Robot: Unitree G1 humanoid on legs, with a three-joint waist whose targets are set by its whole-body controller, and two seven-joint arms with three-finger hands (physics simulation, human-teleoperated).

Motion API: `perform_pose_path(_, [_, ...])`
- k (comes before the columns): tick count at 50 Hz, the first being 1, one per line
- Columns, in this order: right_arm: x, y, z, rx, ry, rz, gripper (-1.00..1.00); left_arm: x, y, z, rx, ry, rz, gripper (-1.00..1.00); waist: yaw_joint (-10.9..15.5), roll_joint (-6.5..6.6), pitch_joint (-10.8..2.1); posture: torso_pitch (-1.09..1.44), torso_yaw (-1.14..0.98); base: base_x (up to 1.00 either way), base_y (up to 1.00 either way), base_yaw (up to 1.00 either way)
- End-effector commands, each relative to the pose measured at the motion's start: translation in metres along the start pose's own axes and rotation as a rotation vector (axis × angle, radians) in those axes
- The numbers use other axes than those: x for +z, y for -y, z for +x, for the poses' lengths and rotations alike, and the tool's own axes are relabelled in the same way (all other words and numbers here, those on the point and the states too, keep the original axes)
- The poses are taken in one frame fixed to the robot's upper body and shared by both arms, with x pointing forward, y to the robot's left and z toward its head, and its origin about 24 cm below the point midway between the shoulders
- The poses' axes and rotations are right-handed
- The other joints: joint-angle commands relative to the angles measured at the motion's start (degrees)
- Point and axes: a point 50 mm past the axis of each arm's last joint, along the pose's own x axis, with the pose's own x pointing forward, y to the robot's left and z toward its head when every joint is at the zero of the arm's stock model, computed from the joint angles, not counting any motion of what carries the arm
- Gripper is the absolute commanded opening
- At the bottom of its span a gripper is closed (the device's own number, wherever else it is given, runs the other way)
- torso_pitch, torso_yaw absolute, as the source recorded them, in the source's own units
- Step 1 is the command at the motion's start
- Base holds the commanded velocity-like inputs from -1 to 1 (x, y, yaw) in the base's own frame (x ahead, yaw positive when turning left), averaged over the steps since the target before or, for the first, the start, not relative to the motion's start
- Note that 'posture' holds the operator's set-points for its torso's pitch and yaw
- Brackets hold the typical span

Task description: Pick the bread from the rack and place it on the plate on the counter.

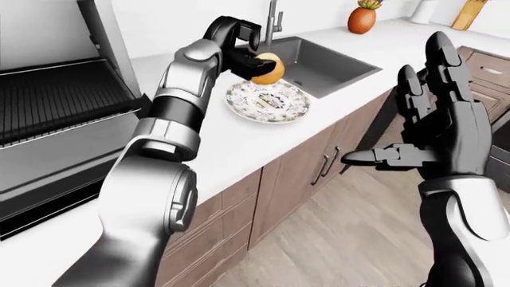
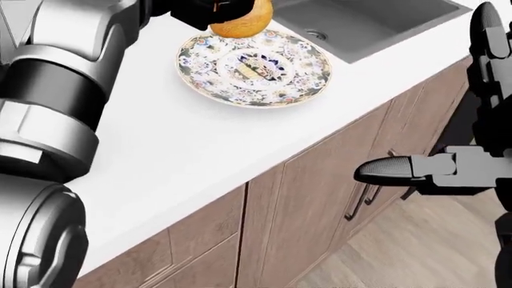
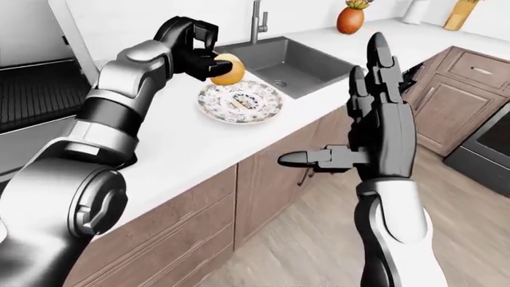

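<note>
Left hand [image 1: 249, 55] black three-finger, fingers closed round the round golden-brown bread roll [image 1: 267, 69], holding it in the air above the far edge of the patterned round ceramic plate [image 1: 267, 103] on the white countertop [image 1: 239, 149], just beside the grey recessed sink [image 1: 318, 63]. Bread not yet on plate. Right hand [image 3: 375, 128] empty, fingers spread wide, raised off the counter over the wood floor, well apart from the plate. To place well, probably: bring the roll toward plate centre, lower until it touches, then release; a round roll may tip off the rim toward the sink if dropped high.
</note>
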Motion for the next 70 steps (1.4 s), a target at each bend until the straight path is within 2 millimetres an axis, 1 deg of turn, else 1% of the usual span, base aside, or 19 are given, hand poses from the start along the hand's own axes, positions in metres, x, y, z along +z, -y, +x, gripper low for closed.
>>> perform_pose_path(1, [0.013, 0.001, -0.001, -0.006, 0.075, -0.011, 1.00, 0.030, -0.004, -0.004, 0.029, 0.124, 0.022, -1.00, -0.3, 0.11, -1.50, 0.00, -0.79, 0.00, 0.00, 0.00])
perform_pose_path(12, [0.011, 0.001, -0.001, -0.006, 0.072, -0.012, 1.00, 0.021, -0.010, -0.004, 0.058, 0.120, -0.002, -1.00, -2.8, 0.09, -1.64, 0.00, -0.85, 0.00, 0.00, 0.00])
perform_pose_path(24, [0.012, -0.001, 0.001, -0.002, 0.072, -0.009, 1.00, 0.019, -0.012, -0.003, 0.067, 0.119, -0.015, -1.00, -5.4, -0.02, -1.77, 0.00, -0.91, 0.00, 0.00, 0.00])
perform_pose_path(29, [0.010, 0.000, 0.001, -0.004, 0.070, -0.009, 1.00, 0.011, -0.017, -0.003, 0.094, 0.113, -0.023, -1.00, -6.3, -0.03, -1.69, 0.01, -0.91, 0.00, 0.00, 0.00])
perform_pose_path(34, [0.008, 0.001, 0.000, -0.007, 0.066, -0.011, 1.00, 0.002, -0.026, -0.004, 0.150, 0.110, -0.034, -1.00, -6.9, 0.07, -1.67, 0.01, -0.91, 0.00, 0.00, 0.00])
perform_pose_path(41, [0.006, 0.000, -0.001, -0.008, 0.062, -0.013, 1.00, -0.008, -0.034, -0.006, 0.198, 0.093, -0.041, -1.00, -7.4, 0.32, -1.68, 0.01, -0.91, 0.00, 0.00, 0.00])
perform_pose_path(45, [0.007, 0.001, -0.001, -0.009, 0.062, -0.014, 1.00, -0.009, -0.038, -0.007, 0.218, 0.092, -0.045, -1.00, -7.6, 0.38, -1.75, 0.01, -0.91, 0.00, 0.00, 0.00])
perform_pose_path(62, [0.005, 0.002, -0.003, -0.012, 0.060, -0.014, 1.00, -0.023, -0.034, -0.005, 0.265, 0.081, -0.065, -1.00, -8.0, 0.51, -2.00, 0.01, -0.91, 0.00, 0.00, 0.00])
perform_pose_path(70, [0.006, 0.003, -0.002, -0.014, 0.060, -0.015, 1.00, -0.027, -0.036, -0.005, 0.302, 0.073, -0.079, -1.00, -8.2, 0.54, -1.98, 0.01, -0.91, 0.00, 0.00, 0.00])
